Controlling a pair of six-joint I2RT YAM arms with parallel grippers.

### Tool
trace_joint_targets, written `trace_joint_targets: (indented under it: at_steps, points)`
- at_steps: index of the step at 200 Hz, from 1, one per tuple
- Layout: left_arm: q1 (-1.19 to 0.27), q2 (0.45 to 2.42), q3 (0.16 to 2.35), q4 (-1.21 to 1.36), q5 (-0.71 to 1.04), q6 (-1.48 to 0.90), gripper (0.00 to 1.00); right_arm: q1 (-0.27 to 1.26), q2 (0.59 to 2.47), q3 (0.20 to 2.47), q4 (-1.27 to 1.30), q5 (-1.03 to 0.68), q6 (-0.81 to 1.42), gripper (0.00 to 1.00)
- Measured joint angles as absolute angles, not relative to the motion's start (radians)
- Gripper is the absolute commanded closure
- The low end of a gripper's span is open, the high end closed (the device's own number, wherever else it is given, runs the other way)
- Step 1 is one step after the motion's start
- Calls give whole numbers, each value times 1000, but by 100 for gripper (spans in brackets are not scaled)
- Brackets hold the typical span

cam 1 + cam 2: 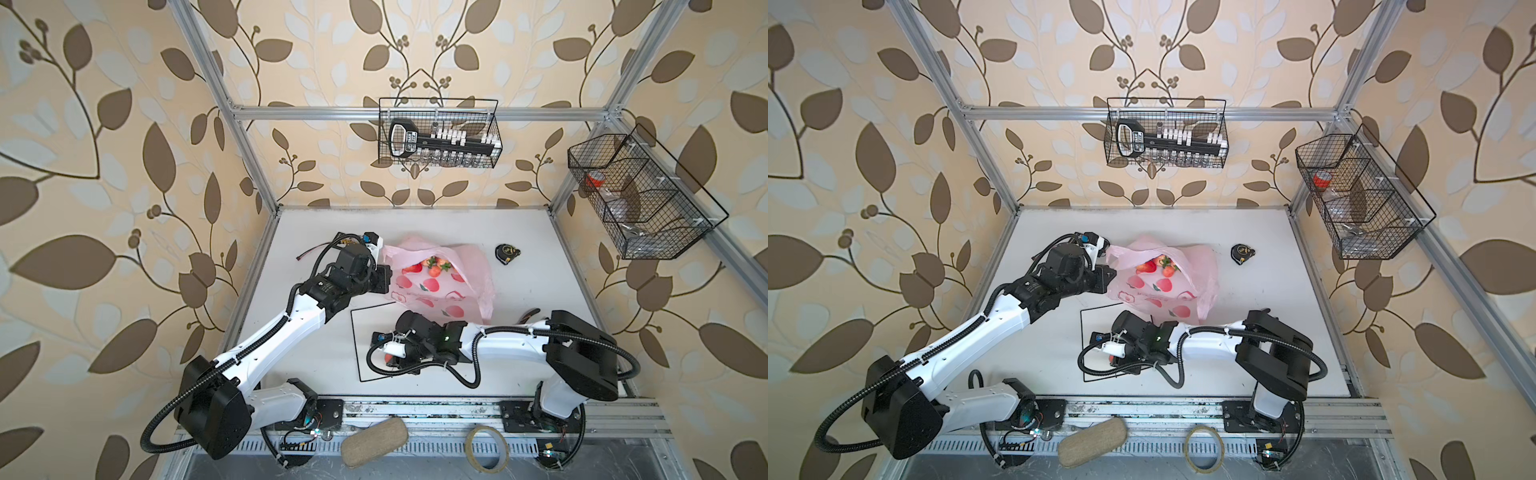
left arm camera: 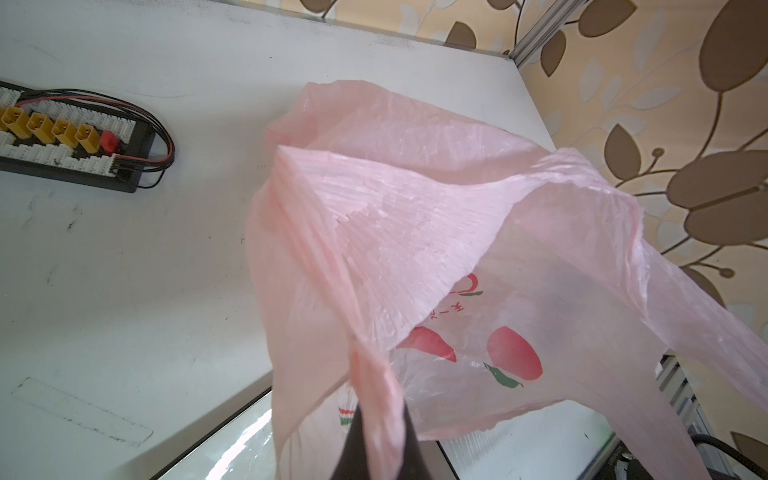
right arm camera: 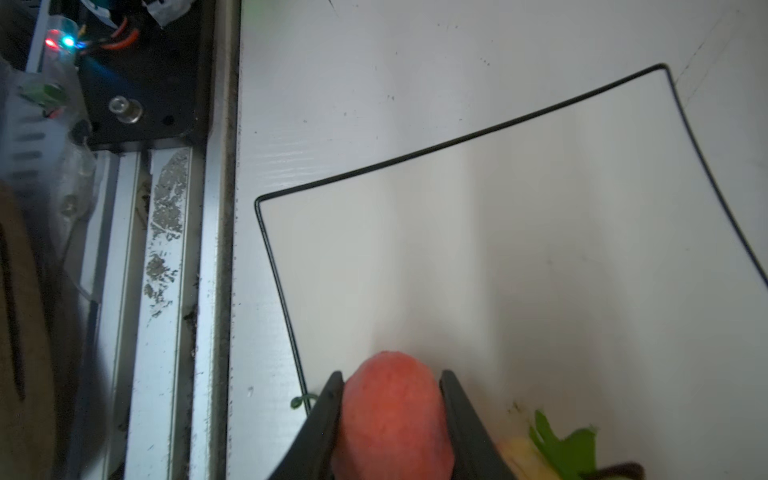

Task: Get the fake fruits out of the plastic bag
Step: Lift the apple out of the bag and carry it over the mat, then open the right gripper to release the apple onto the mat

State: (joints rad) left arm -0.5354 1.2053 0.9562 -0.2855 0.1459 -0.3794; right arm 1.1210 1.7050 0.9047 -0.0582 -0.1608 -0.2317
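Pink bag (image 1: 440, 286) sits mid-frame in a top view. Left gripper (image 2: 380, 419) is pinched tight on its rim, holding the mouth open so the fruits (image 1: 432, 266) show. Right gripper (image 3: 392, 376) is clamped on a red fruit (image 3: 395, 415) over the mat (image 3: 498, 249), the likely drop spot.

The left arm (image 1: 270, 340) and right arm (image 1: 511, 347) are clad in white with black joints; ribbed black cables (image 1: 507, 330) are attached; the right gripper (image 3: 392, 376) is finished black.

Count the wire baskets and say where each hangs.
2. One basket hangs on the back rail; the other basket hangs at the right side. None appears hidden.
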Motion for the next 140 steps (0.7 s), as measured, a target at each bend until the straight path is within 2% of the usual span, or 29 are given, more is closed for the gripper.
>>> trace_joint_targets:
  at_steps: [21, 46, 94, 140]
  points:
    - [-535, 1205, 956, -287, 146, -379, 100, 1121, 1730, 912, -45, -152, -240, 51]
    - [-535, 1205, 956, -287, 148, -379, 100, 1121, 1731, 913, -35, -141, -246, 44]
    - [-535, 1205, 956, -287, 148, -379, 100, 1121, 1685, 908, -35, -135, -246, 42]
    - [-535, 1205, 956, -287, 148, -378, 100, 1122, 1429, 846, -33, -139, -227, 46]
